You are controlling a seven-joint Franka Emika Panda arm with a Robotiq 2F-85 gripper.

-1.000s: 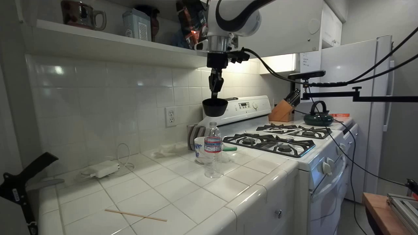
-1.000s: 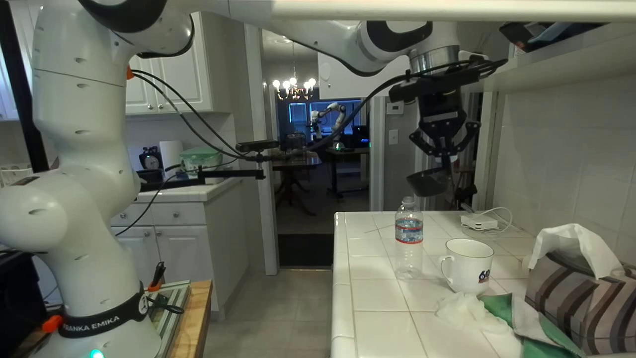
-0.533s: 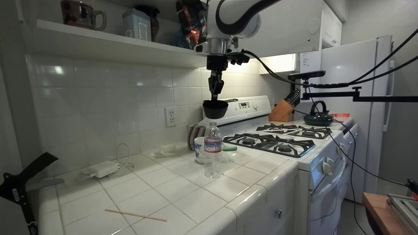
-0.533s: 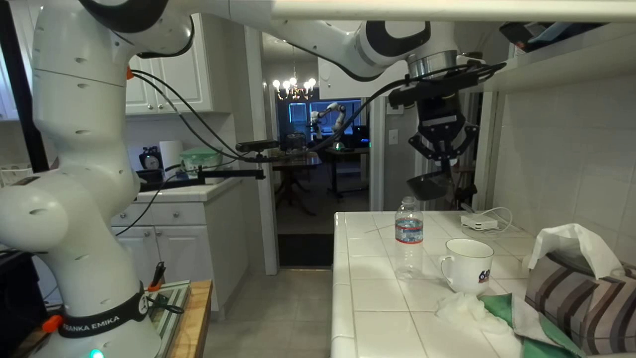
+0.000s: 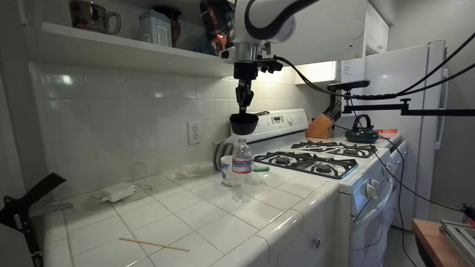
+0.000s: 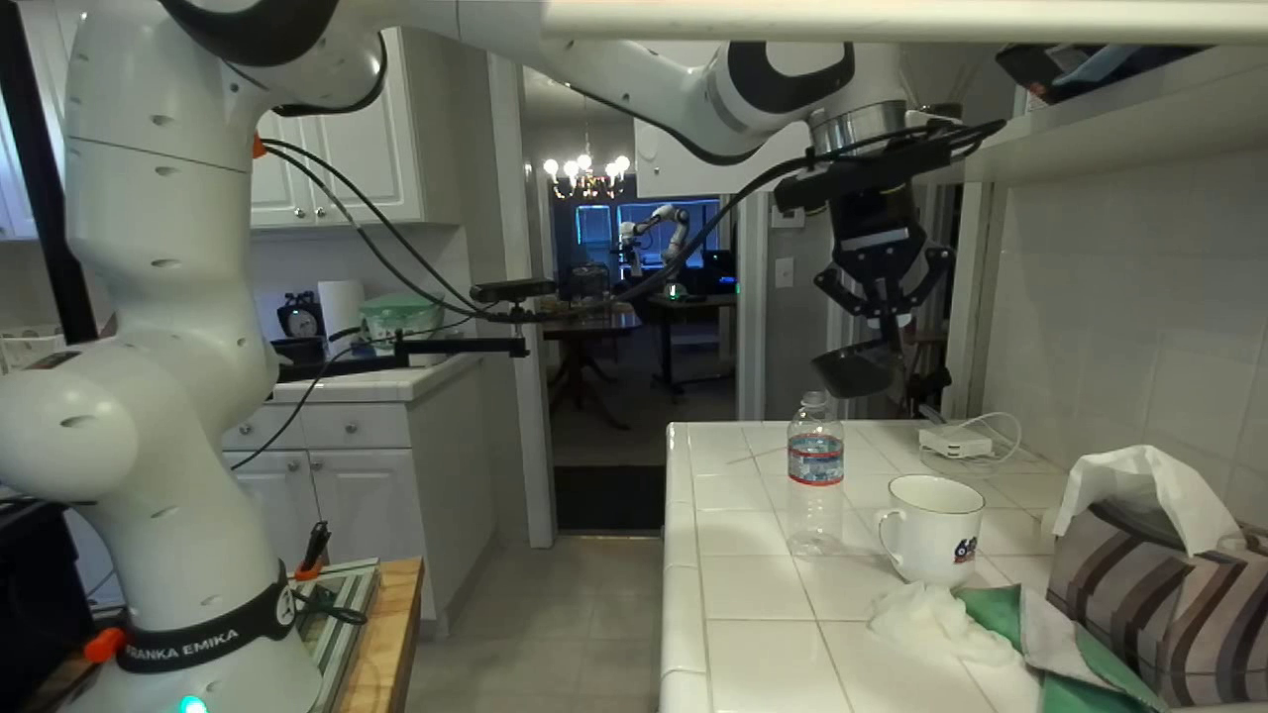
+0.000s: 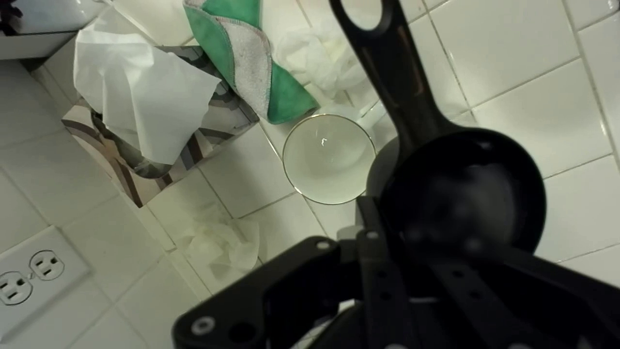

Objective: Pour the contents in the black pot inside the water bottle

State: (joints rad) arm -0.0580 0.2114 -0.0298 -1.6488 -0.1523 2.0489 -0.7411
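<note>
Black pot (image 5: 243,128) just below the claw (image 5: 242,110), in its grip

Kitchen, gas stove (image 5: 323,167), fridge (image 5: 397,74), kettle (image 5: 362,135), knife blk (image 5: 319,126), tiled ctr (image 5: 207,217) & backsplash (image 5: 102,128), wht cabs (image 6: 376,134)

Looks dim in both exterior views, but glows under the cabinet (image 5: 319,33), glints off the wall tiles (image 5: 130,118) and shines from the chandelier (image 6: 586,180). Blurs inside the pot (image 7: 465,179) in the wrist view, sinking almost to black.
</note>
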